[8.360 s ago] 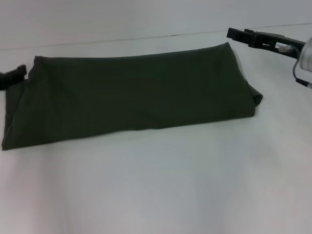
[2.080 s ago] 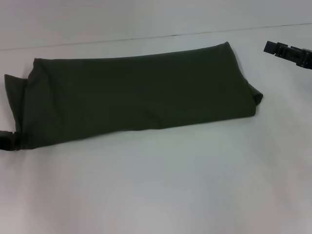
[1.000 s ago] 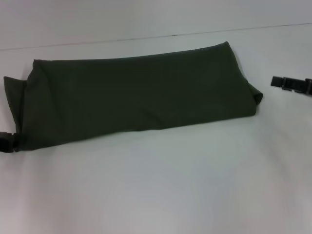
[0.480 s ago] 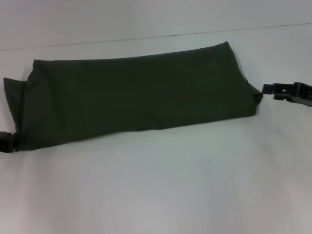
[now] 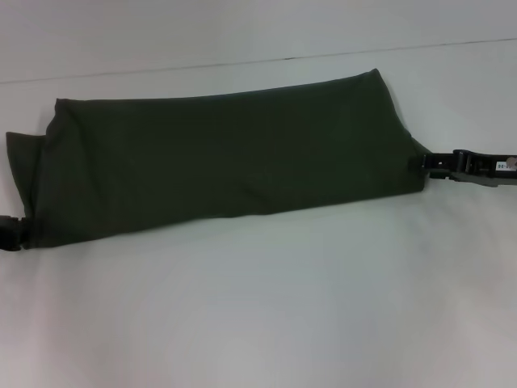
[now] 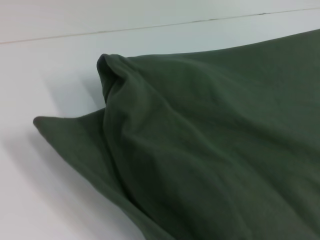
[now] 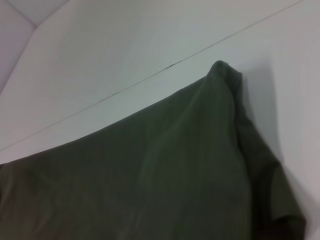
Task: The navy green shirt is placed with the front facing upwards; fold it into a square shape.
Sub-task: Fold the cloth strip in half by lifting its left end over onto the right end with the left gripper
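Navy green shirt (image 5: 226,162) lies as a long folded band across upper centre of the tabletop (image 5: 266,315). My right claw (image 5: 426,164) touches its right end, left claw (image 5: 11,233) its lower-left corner, probably to fold ends inward. Finger state: cannot tell.

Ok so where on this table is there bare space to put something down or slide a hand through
The broad white table in front of the navy green shirt, on the near side, is bare. A narrower bare band lies behind the shirt, up to the seam line. It is crowded at both ends: the left claw sits at the shirt's near left corner, the right claw at its right end.
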Robot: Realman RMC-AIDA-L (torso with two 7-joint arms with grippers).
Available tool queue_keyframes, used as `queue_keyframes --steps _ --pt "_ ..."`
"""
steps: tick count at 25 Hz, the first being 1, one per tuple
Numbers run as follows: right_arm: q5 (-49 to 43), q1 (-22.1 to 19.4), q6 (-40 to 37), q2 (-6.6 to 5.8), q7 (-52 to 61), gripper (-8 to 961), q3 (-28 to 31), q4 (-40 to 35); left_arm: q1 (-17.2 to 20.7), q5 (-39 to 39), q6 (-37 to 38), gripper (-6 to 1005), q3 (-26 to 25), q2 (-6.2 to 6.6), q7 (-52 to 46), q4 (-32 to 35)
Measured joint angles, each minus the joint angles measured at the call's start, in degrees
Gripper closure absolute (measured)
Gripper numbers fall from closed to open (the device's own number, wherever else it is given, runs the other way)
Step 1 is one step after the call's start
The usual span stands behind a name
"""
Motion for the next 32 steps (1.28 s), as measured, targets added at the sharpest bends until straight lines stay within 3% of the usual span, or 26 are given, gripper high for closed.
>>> queue_keyframes --steps 11,16,22,27,32 --pt "-0.11 0.62 2.14 1.15 -0.52 316 -0.17 0.03 -0.51 0.00 -0.34 979 0.15 0.19 0.00 -0.27" --pt "-0.07 0.93 2.66 1.41 -0.52 415 -0.81 0.44 -0.65 0.00 -0.50 978 0.12 0.22 0.00 -0.36" --pt "-0.11 1.35 3.17 1.50 -0.38 419 -2.10 1.34 -0.65 0.00 -0.64 978 0.07 0.21 0.00 -0.37" --pt "-0.15 1.21 3.24 1.50 -0.50 477 -2.56 1.31 -0.59 0.00 -0.64 978 -0.03 0.19 0.06 -0.41" --pt "-0.16 0.76 3.24 1.50 -0.62 641 -2.65 0.98 -0.40 0.00 -0.64 978 -0.05 0.18 0.08 -0.46"
